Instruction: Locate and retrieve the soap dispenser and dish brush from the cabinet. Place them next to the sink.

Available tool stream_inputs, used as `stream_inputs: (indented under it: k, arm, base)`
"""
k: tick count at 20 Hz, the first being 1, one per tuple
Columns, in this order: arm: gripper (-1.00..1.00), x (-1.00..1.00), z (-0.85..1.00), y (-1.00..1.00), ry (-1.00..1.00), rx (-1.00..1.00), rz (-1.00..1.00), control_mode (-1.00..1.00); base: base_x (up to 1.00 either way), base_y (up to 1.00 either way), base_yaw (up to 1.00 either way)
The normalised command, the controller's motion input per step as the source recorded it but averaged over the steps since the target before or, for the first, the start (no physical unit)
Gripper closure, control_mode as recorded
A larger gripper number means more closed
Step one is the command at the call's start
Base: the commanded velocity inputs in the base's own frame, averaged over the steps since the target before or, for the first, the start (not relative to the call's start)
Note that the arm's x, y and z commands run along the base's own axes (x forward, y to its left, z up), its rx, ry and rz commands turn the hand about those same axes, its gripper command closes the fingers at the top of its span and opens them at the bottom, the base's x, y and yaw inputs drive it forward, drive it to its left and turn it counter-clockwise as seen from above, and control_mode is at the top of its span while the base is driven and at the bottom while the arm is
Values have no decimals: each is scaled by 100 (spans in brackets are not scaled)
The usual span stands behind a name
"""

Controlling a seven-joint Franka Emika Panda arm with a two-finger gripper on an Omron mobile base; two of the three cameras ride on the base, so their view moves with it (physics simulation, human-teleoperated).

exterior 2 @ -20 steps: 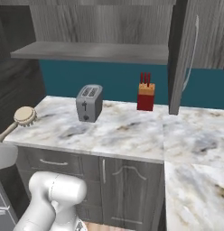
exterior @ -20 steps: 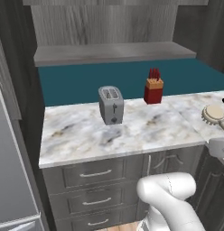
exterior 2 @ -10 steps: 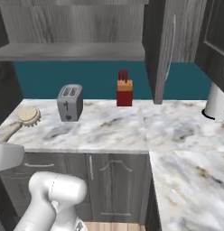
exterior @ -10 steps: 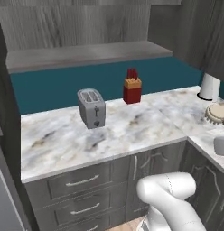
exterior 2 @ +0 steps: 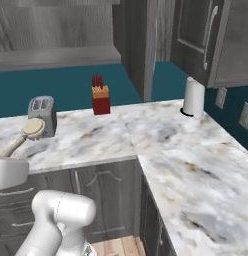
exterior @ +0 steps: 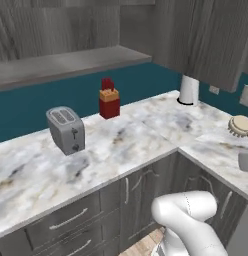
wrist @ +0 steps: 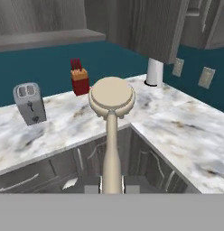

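Your claw is clenched on the dish brush, gripping the bottom of its thin handle, so the round head sticks straight out ahead of the fingers. You're holding it up in the air, off the marble worktop, out in front of the corner cabinets. Toaster and red knife block sit further back by the teal wall.

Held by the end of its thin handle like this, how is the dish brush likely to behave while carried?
The dish brush looks wooden, so probably stiff and light. Its round head sits far from the gripper, shut on the handle's end, so it may pivot or droop. Set down, the round head might let it roll.
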Motion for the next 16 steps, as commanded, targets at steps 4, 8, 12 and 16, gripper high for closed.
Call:
stream_inputs:
  k: [4,8,12,16]
  arm:
    - [100,0,0,0,0,0,0,100]
    - [100,0,0,0,0,0,0,100]
    - [100,0,0,0,0,0,0,100]
    - [100,0,0,0,0,0,0,100]
  base:
    - [-16,0,-45]
    - [-17,0,-45]
    - [-16,0,-46]
    - [-12,0,-46]
